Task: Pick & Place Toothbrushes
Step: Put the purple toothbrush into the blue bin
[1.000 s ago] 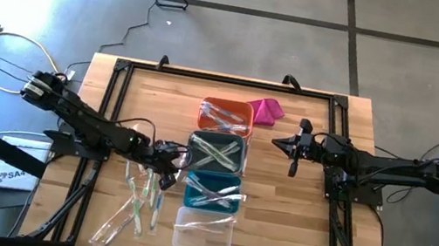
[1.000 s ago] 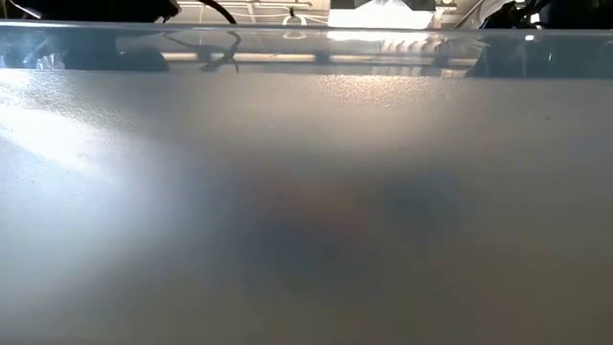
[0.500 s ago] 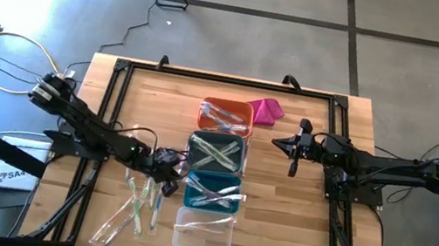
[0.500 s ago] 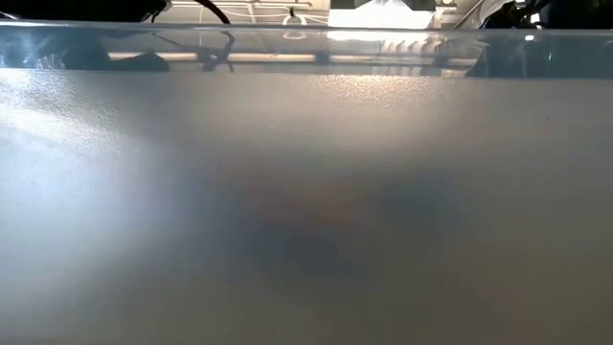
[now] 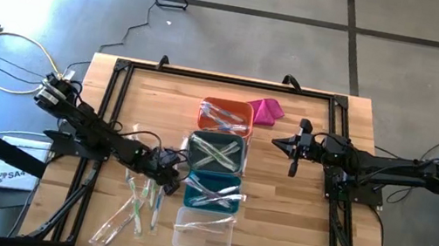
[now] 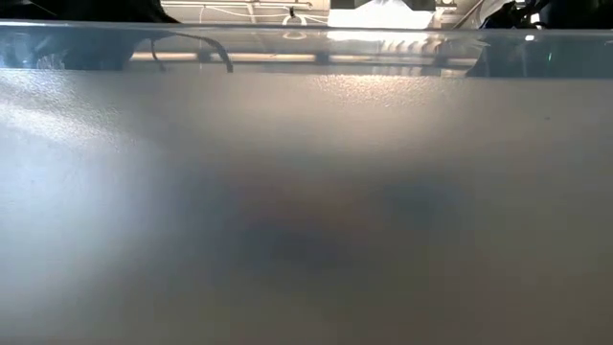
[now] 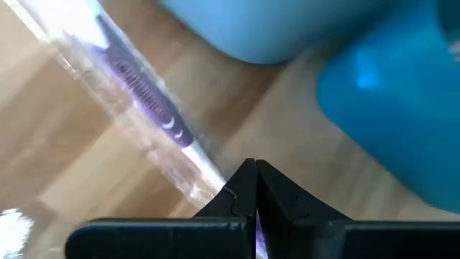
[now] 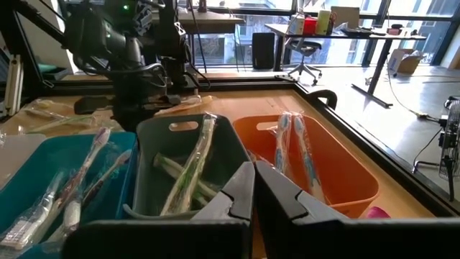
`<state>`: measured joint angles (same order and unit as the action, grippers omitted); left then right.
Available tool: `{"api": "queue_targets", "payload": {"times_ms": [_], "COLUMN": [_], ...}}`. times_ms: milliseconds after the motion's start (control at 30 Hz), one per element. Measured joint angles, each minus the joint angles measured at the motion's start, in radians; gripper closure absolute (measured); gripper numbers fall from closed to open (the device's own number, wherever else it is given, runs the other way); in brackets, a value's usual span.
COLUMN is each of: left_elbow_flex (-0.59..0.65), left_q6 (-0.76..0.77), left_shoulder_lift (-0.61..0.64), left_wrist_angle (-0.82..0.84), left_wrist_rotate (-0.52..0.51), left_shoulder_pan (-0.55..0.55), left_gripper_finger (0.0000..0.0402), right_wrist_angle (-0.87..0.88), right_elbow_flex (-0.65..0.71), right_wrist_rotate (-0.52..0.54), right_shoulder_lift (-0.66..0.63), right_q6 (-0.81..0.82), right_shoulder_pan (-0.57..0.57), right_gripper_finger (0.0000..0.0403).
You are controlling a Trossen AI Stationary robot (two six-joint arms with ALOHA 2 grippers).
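Toothbrushes (image 5: 139, 203) partly sorted: high view shows several loose on the counter (image 5: 291, 231), others in the orange bin (image 5: 226, 116), grey bin (image 5: 216, 153) and teal bin (image 5: 212, 192). Left wrist view: left gripper (image 7: 253, 188) pinches one wrapped toothbrush (image 7: 136, 93) beside the teal bin. Right wrist view: right gripper (image 8: 253, 188) shut, empty.

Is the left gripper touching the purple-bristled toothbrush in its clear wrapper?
Touching. The left wrist view shows the left gripper shut, its fingertips pinching the end of the purple-bristled toothbrush lying on the wooden table.

Low view: a blurred grey surface fills it, table hidden.
Wrapped toothbrush (image 7: 136, 86): blurred, both ends cut off.
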<state>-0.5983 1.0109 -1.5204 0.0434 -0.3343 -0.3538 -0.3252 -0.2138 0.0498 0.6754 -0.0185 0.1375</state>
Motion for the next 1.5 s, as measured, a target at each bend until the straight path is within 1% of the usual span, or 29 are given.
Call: {"api": "queue_targets", "payload": {"times_ms": [133, 533, 700, 900, 967, 1033, 1200, 1333, 1500], "left_elbow_flex": [-0.002, -0.003, -0.005, -0.08, -0.104, -0.124, -0.146, -0.147, -0.147], "left_q6": [0.02, 0.025, -0.015, -0.126, -0.156, -0.169, -0.148, -0.128, -0.075], "left_shoulder_lift": [0.001, 0.001, 0.001, 0.007, 0.023, 0.051, 0.151, 0.238, 0.319], "left_wrist_angle": [0.066, 0.203, 0.196, 0.208, 0.241, 0.308, 0.496, 0.604, 0.663], "left_wrist_rotate": [-0.067, -0.196, -0.205, -0.201, -0.214, -0.235, -0.268, -0.278, -0.297], "left_shoulder_pan": [0.0, 0.0, 0.001, 0.002, 0.002, 0.002, 0.001, 0.002, 0.037], "left_gripper_finger": [0.0401, 0.0401, 0.0401, 0.0401, 0.0401, 0.0401, 0.0401, 0.0401, 0.0401], "right_wrist_angle": [0.0, 0.0, 0.0, 0.0, 0.0, 0.0, 0.005, -0.001, -0.009], "right_elbow_flex": [0.0, 0.0, 0.0, 0.0, 0.0, 0.0, 0.001, 0.001, 0.001], "right_wrist_rotate": [0.0, 0.0, 0.0, 0.0, 0.0, -0.001, -0.001, -0.001, -0.001], "right_shoulder_lift": [0.0, 0.0, 0.0, 0.0, 0.0, 0.0, 0.0, 0.0, 0.0], "right_q6": [0.0, 0.0, 0.0, 0.0, 0.0, 0.0, 0.0, 0.0, 0.0], "right_shoulder_pan": [0.0, 0.0, 0.0, 0.0, 0.0, 0.0, 0.0, 0.0, 0.0], "right_gripper_finger": [0.0398, 0.0398, 0.0398, 0.0398, 0.0398, 0.0398, 0.0398, 0.0398, 0.0398]}}
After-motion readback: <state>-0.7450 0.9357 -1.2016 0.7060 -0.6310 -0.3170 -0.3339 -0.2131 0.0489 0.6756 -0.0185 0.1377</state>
